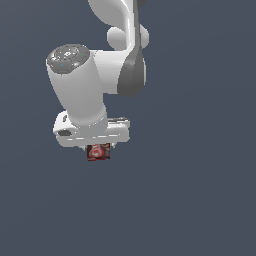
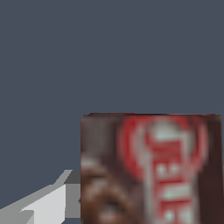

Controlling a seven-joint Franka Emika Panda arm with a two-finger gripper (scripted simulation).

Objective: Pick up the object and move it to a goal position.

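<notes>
Exterior view: object (image 1: pixel 98 151) half-hidden under hand

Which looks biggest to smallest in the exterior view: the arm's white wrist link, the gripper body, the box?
1. White wrist link, clearly the largest.
2. Gripper body, the flat white bar below it.
3. Box, a small brown and red item under the gripper, by far the smallest.

Apparent size only; depth is not known.
</notes>
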